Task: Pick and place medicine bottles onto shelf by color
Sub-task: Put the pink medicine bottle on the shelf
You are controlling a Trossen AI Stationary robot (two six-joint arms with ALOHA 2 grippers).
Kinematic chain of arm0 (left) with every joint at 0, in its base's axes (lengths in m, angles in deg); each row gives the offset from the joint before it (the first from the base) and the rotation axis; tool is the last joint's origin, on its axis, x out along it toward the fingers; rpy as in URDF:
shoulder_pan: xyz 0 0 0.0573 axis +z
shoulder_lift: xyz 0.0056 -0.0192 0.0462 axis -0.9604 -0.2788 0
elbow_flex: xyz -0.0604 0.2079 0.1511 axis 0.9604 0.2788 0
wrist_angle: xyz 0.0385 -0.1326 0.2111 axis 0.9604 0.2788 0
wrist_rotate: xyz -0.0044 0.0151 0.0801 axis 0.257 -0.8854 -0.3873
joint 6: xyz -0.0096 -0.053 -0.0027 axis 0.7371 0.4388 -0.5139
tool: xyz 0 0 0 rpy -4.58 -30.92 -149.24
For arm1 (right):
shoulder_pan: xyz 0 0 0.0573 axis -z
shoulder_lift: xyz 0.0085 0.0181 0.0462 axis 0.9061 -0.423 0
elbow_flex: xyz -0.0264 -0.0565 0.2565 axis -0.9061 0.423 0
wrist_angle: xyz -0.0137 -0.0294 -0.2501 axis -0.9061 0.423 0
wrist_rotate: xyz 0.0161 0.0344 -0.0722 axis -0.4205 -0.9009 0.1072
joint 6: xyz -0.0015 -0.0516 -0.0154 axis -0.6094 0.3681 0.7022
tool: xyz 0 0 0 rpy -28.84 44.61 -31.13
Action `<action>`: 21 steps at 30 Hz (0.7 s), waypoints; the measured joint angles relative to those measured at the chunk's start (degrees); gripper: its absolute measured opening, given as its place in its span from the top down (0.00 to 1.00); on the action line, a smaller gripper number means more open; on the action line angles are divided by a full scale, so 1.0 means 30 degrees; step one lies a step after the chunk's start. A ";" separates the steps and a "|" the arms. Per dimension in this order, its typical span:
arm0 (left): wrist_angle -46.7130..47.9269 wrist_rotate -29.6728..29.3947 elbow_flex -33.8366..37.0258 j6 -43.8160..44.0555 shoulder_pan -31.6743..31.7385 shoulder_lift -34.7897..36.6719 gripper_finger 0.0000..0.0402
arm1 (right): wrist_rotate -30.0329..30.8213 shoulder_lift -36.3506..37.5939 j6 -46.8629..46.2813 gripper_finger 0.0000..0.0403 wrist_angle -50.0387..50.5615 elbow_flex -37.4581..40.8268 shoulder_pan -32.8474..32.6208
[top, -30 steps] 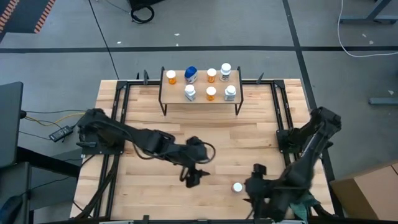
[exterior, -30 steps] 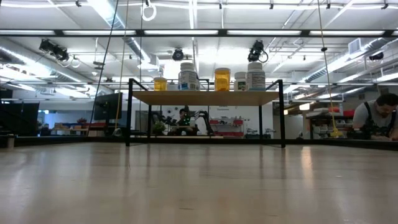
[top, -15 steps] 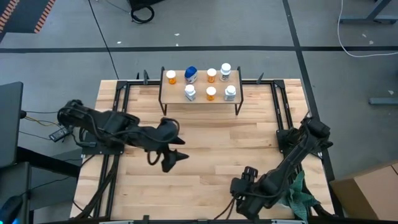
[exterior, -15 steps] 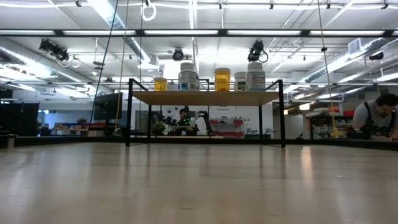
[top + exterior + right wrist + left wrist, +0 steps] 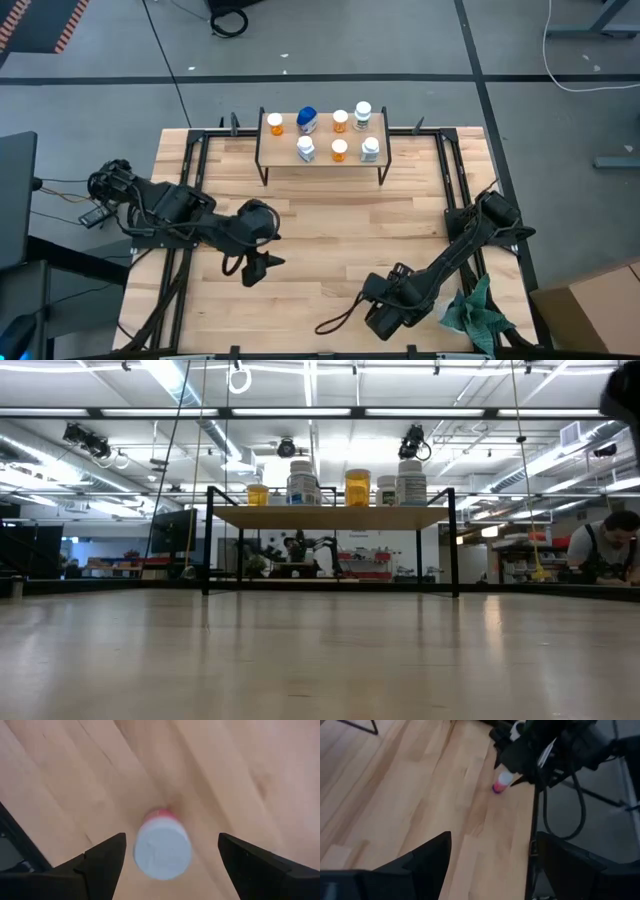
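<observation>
Pink shows only as a thin band beneath the white cap of the medicine bottle, which stands upright on the wooden table directly below the right gripper; its body is almost wholly hidden by the cap. The two dark fingers stand wide apart, one on either side of the bottle, clear of it. From above the bottle cannot be seen at all, covered by the right gripper near the table's front edge. The left gripper hovers well apart from it, fingers likewise spread and holding nothing; past them the pink bottle appears small and blurred under the other arm. Seven more bottles stand on the shelf at the far side, their labels too small to make out; the level view shows only five
</observation>
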 joint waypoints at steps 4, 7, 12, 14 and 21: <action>0.0283 -0.0007 0.0000 -0.0176 -0.0261 0.0000 0.26 | -0.1134 -0.0002 -0.0940 0.20 -0.0390 0.0478 -0.0022; 0.0293 0.0007 0.0000 -0.0364 -0.0296 0.0000 0.26 | -0.1344 -0.0002 -0.1022 0.20 -0.0848 0.0486 -0.0010; 0.0293 -0.0007 0.0000 -0.0423 -0.0274 0.0000 0.26 | -0.1337 -0.0002 -0.1188 0.22 -0.1190 0.0486 0.0196; 0.0286 -0.0007 0.0000 -0.0423 -0.0274 0.0000 0.26 | -0.1190 -0.0002 -0.1188 0.24 -0.1197 0.0486 0.0304; 0.0289 -0.0004 0.0000 -0.0415 -0.0281 -0.0003 0.26 | -0.1179 -0.0002 -0.1179 0.34 -0.1190 0.0486 0.0463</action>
